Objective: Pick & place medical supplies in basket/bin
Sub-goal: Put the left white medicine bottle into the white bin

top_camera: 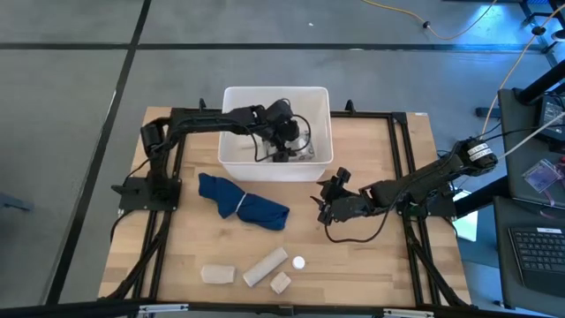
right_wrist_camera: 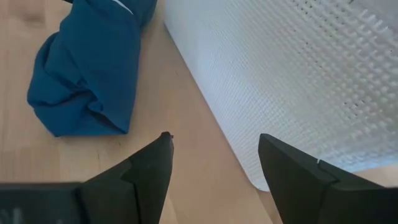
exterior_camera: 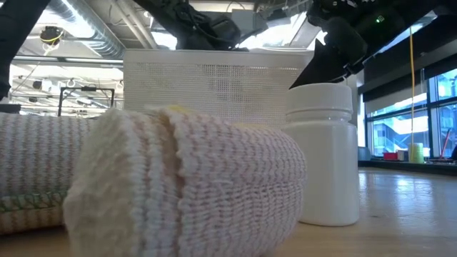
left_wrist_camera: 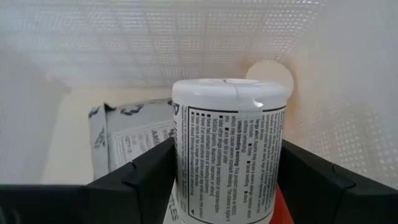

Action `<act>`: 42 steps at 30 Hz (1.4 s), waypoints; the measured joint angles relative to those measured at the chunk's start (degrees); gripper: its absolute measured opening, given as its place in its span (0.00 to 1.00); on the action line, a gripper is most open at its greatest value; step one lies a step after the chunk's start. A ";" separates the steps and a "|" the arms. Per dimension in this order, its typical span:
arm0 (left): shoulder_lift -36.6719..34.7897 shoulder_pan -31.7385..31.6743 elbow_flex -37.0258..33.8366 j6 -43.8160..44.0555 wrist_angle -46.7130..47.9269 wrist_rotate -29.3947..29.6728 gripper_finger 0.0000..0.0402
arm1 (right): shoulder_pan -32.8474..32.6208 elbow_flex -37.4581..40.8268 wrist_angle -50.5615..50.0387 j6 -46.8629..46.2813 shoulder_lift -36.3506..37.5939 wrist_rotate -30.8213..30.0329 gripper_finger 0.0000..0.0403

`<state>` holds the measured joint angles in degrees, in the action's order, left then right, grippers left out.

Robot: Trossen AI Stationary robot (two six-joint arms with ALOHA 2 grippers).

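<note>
Bandage roll (exterior_camera: 178, 185) nearest us, unpicked. We see left gripper (left_wrist_camera: 224, 186) in basket (top_camera: 234, 159), labelled bottle (left_wrist_camera: 227, 149) between jaws, grip unclear. Right gripper (right_wrist_camera: 214, 165) empty, jaws apart beside basket.

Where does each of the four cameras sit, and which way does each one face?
High view: overhead, facing down; both arms, white bin, blue cloth.
Low view: table height, facing the bin past a bandage roll and white bottle; arms above.
Left wrist view: inside the bin; left gripper around a labelled bottle.
Right wrist view: right gripper open above the table.
Shared: cloth in high and right wrist views.
</note>
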<state>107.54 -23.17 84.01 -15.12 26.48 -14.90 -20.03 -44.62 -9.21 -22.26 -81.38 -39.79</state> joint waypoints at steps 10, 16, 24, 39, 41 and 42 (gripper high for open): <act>2.92 -0.01 0.00 -0.03 -1.37 3.41 0.61 | 0.00 0.00 -0.02 -0.02 0.00 0.00 0.59; 6.32 -0.05 0.00 0.96 -0.85 3.38 0.61 | 0.00 0.00 -0.02 -0.07 0.00 0.00 0.59; 7.44 0.00 0.00 0.96 -1.94 3.39 0.61 | 0.00 0.00 -0.04 0.04 0.00 0.00 0.59; 7.44 -0.01 0.00 4.54 -0.36 3.26 0.74 | -0.04 0.00 5.13 0.90 0.02 8.39 0.59; 7.44 -0.01 0.00 4.78 -0.39 3.28 0.77 | -0.04 0.00 7.13 1.86 0.02 11.03 0.59; 7.27 -0.01 0.08 4.90 -0.28 3.26 0.78 | -0.04 0.00 8.15 2.38 0.02 12.34 0.59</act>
<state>114.80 -23.18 84.09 -10.22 26.20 -11.64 -20.08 -44.62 -1.06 -19.88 -81.36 -27.45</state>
